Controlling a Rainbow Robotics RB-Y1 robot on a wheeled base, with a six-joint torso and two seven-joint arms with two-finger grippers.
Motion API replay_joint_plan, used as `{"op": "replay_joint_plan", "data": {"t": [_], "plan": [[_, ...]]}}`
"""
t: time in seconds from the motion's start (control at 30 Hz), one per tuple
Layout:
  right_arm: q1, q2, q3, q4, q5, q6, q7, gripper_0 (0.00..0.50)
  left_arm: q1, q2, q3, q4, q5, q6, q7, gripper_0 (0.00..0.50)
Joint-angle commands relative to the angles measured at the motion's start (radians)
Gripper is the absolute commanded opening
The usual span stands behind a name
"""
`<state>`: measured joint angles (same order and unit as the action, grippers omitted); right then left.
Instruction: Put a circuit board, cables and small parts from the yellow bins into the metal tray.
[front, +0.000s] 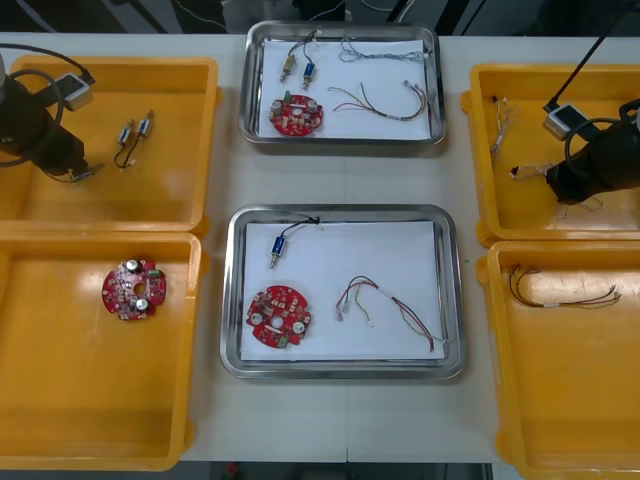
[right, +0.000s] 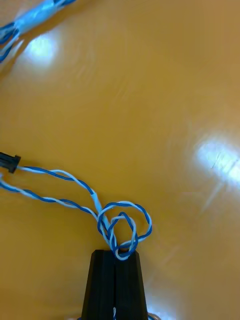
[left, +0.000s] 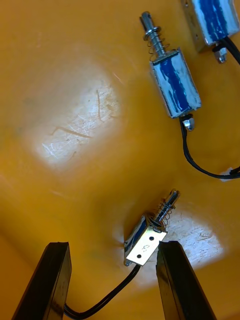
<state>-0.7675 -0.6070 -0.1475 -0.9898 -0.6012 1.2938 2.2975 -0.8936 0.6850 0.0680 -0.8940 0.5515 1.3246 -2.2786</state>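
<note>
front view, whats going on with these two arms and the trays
The right gripper is shut on a twisted blue and white cable in the far right yellow bin. The left gripper, open, straddles a small metal part in the far left yellow bin. The near metal tray holds a circuit board.

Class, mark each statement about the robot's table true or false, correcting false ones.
1. The right arm's jaws are shut on a twisted blue and white cable. True.
2. The left arm's jaws grip a small metal part. False: they stand open either side of it.
3. The near metal tray holds a round red circuit board. True.
4. The near left yellow bin holds cables. False: it holds a circuit board.
</note>
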Motion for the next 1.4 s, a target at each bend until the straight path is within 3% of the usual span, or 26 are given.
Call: {"op": "replay_joint_plan", "data": {"t": [0.03,0.3,0.7,0.97,1.4], "plan": [[0.031,-0.03,-0.09,-0.099,0.023,0.093,-0.007,0.0,0.009,0.002,-0.013,-0.031,0.005,-0.013,0.103,0.5],[0.031,-0.056,-0.145,-0.233,0.046,0.257,-0.033,0.0,-0.001,0.013,-0.013,-0.033,0.016,0.002,0.096,0.5],[0.034,-0.096,-0.233,-0.521,0.067,0.626,-0.158,0.0,-0.07,0.091,-0.008,-0.037,0.053,0.136,-0.027,0.5],[0.062,-0.102,-0.245,-0.699,0.061,0.626,-0.248,0.0,-0.073,0.126,-0.01,-0.037,0.091,0.142,-0.163,0.5],[0.247,-0.091,-0.244,-0.969,0.012,0.626,-0.262,0.0,-0.082,0.137,-0.034,-0.037,0.168,0.139,-0.285,0.5]]}}
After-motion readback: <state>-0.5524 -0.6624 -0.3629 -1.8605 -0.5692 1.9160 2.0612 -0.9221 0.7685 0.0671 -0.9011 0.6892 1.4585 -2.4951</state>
